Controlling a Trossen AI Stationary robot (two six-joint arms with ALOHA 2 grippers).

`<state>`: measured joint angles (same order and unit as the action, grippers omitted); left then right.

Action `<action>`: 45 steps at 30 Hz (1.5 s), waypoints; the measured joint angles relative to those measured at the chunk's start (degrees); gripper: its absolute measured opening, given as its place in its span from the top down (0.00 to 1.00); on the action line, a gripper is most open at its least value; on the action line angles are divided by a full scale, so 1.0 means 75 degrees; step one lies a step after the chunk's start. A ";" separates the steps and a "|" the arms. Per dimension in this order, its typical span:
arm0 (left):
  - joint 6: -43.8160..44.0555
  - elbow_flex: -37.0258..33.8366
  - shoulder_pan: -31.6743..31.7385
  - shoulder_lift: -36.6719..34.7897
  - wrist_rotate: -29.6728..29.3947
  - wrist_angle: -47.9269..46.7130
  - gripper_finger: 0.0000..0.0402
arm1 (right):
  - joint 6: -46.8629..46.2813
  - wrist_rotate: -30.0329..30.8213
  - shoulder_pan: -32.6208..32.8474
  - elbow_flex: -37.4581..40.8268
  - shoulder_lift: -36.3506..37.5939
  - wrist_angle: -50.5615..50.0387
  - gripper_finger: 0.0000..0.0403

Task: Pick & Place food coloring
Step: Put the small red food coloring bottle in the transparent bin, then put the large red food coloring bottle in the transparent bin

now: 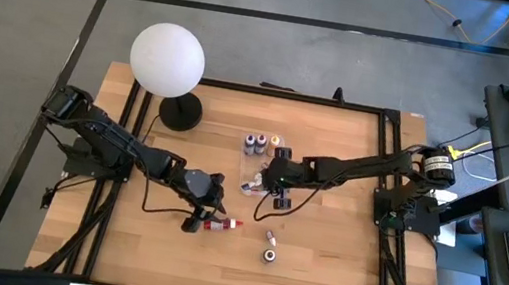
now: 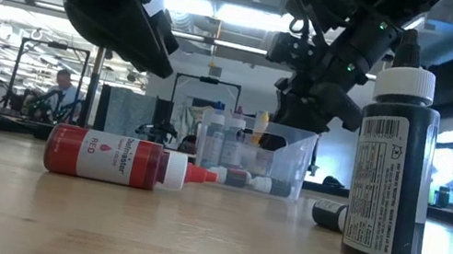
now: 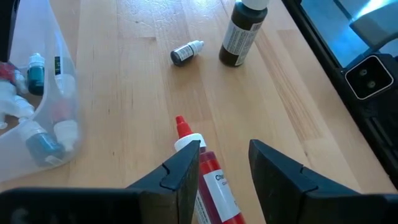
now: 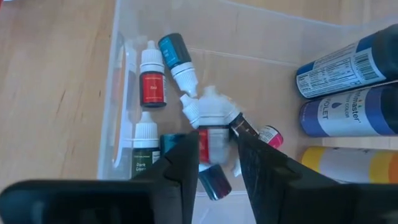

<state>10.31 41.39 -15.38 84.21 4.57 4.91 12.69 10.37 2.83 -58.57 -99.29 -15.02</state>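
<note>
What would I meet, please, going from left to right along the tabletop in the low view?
The red dropper bottle lying on its side → the clear plastic box holding small bottles → the small dark bottle lying down → the tall dark bottle standing upright with a white cap.

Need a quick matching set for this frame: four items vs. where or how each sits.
Items:
1. red bottle
2. tall dark bottle
3. tiny dark bottle
4. clear box

States:
A. holds a pile of small bottles, right tool above it
B. upright on the table
C. lying on the table, left tool hovering above it, fingers apart
D. lying on the bare table beside the tall upright one

Pairs: 1-C, 2-B, 3-D, 4-A
</note>
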 joint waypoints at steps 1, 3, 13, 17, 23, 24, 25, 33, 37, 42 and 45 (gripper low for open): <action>-0.0022 0.0000 0.0000 0.0000 -0.0002 0.0001 0.67 | 0.0003 0.0000 0.0000 0.0000 0.0000 0.0000 0.70; -0.0121 0.0000 0.0000 -0.0001 -0.0002 0.0034 0.66 | 0.0003 0.0000 0.0001 0.0000 0.0000 -0.0017 0.69; -0.0249 0.0009 0.0015 -0.0001 -0.0072 0.1425 0.67 | -0.0296 0.0004 0.0267 0.0012 0.0994 -0.0269 0.69; -0.0832 0.0009 0.0015 -0.0001 -0.0072 0.1495 0.67 | -0.0707 0.0009 0.0641 0.0169 0.1700 -0.0433 0.69; -0.0941 0.0009 0.0015 -0.0001 -0.0039 0.1489 0.62 | -0.1323 0.0275 0.1223 0.1242 0.2437 0.0468 0.69; -0.0948 0.0009 0.0015 -0.0001 0.0027 0.1490 0.61 | -0.1483 0.0460 0.1301 0.1446 0.2542 0.0673 0.69; -0.0997 0.0009 0.0015 -0.0001 0.0063 0.1489 0.58 | -0.1608 0.0684 0.1371 0.1627 0.2629 0.0865 0.69; -0.0780 0.0009 0.0017 0.0022 -0.0121 0.1498 0.44 | -0.1844 0.1458 0.1580 0.2410 0.2870 0.1784 0.69; -0.0290 0.0281 0.0012 0.0028 -0.0588 0.0951 0.44 | -0.1851 0.1469 0.1580 0.2410 0.2865 0.1803 0.69; -0.0021 0.1627 -0.0122 0.0370 -0.1700 -0.1771 0.46 | -0.1839 0.1469 0.1580 0.2410 0.2865 0.1800 0.69; 0.0122 0.2369 -0.0247 0.0775 -0.1736 -0.2576 0.46 | -0.1841 0.1471 0.1580 0.2407 0.2865 0.1797 0.69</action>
<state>11.22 59.15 -17.23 90.02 -8.45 -14.41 -1.12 21.40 14.68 -40.51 -77.80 -1.54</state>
